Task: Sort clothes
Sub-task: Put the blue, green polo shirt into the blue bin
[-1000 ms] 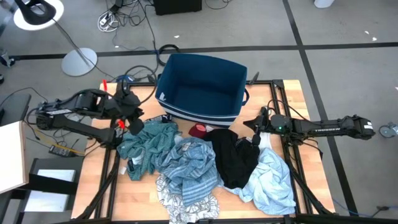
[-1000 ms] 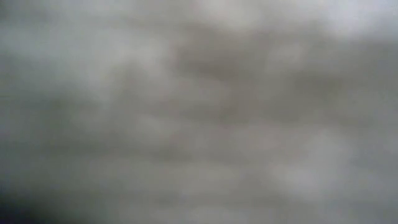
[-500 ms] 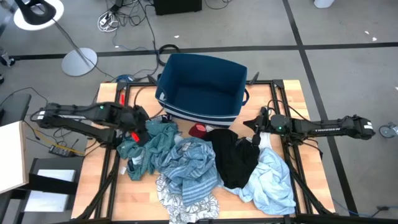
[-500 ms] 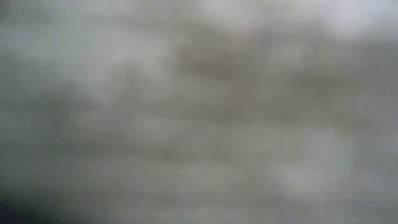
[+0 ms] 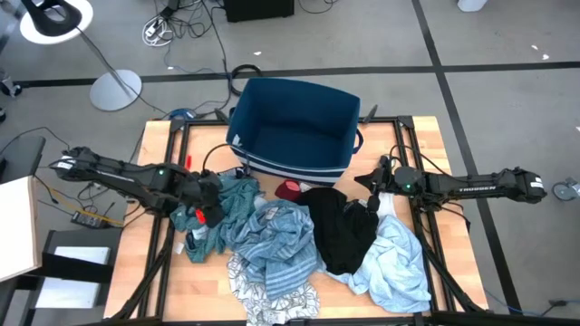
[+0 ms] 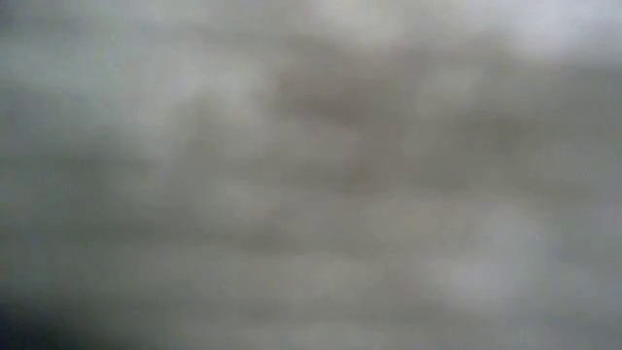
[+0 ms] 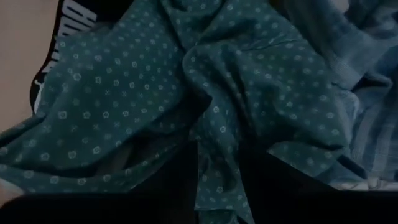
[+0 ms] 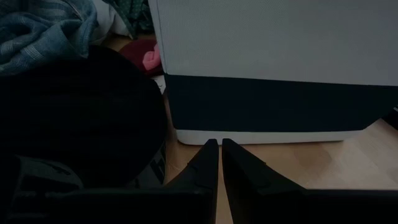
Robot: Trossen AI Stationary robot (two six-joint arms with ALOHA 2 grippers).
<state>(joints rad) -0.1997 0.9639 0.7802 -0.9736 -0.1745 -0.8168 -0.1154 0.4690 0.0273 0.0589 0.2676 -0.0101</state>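
A pile of clothes lies on the wooden table (image 5: 426,145) in front of the dark blue bin (image 5: 294,127). It holds a teal dotted garment (image 5: 234,201), a blue-striped one (image 5: 276,240), a black one (image 5: 340,226), a pale blue one (image 5: 394,258), a grey-white leaf print (image 5: 272,292) and a small red one (image 5: 290,190). My left gripper (image 5: 214,201) is low on the teal garment's left part, its fingers apart. My right gripper (image 5: 373,201) is shut and empty beside the black garment (image 8: 81,112), facing the bin's wall (image 8: 273,62). The low view shows only grey blur. My left gripper (image 7: 217,186) has its open fingers on either side of a raised fold (image 7: 214,165) of the teal garment, coming from the table's left and slanting down. The garment lies slack on the table. I cannot tell whether the fingers touch the cloth.
The bin stands at the table's far middle, open side up. A floor lamp base (image 5: 115,89) and cables lie on the floor beyond the table. A white board (image 5: 18,226) stands off the table's left edge. Bare wood shows at the far right corner.
My left gripper has gone from the table's far left toward the near and right edges and down, onto the teal garment, with the arm stretching out low. The clothes and my right arm have kept still.
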